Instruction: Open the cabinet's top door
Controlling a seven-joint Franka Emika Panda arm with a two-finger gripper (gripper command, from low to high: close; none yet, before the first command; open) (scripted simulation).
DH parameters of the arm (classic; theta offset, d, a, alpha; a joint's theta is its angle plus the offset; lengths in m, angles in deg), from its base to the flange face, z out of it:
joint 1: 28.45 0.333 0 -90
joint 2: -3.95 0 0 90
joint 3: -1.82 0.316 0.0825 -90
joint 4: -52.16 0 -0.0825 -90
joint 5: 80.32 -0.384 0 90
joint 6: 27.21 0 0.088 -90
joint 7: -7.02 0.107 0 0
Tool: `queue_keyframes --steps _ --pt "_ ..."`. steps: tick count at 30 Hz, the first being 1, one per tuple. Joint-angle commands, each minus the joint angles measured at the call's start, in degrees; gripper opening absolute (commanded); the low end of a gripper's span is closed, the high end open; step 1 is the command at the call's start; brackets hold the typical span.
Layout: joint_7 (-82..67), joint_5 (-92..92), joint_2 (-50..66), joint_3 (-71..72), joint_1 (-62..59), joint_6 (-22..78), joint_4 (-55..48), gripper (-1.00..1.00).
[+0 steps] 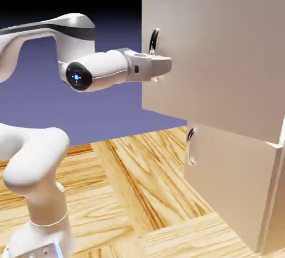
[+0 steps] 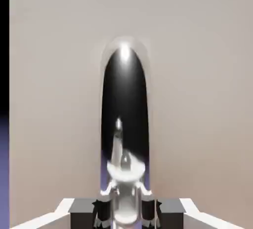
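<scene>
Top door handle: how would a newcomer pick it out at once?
Find the tall beige cabinet at the exterior view's right; its larger upper panel is the top door. The curved dark metal handle sits near that door's left edge, between the gripper fingers, unlike the smaller, free lower handle.

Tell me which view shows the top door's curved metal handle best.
The hand view: the curved dark metal handle fills the centre, large, running down between the tool's fingertips. The exterior view shows only its small upper curve above the hand and its lower tip just below it, at the beige-grey top door's edge.
</scene>
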Motion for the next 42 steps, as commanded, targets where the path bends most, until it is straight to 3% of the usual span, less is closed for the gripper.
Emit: queue_keyframes --steps 1,11,20,32,42 --pt "-0.01 1.98 -0.09 -2.07 0.01 1.64 0.18 -1.00" --pt "-1.90 21.22 4.33 -22.84 0.37 19.26 -2.93 -1.00" --pt "-5.67 36.24 15.69 -41.53 6.64 36.70 -14.20 -1.00" --pt "-10.65 47.39 31.70 -66.43 27.53 59.19 -37.14 -1.00" --pt "-10.81 51.40 34.99 -84.63 48.30 69.70 -52.40 -1.00"
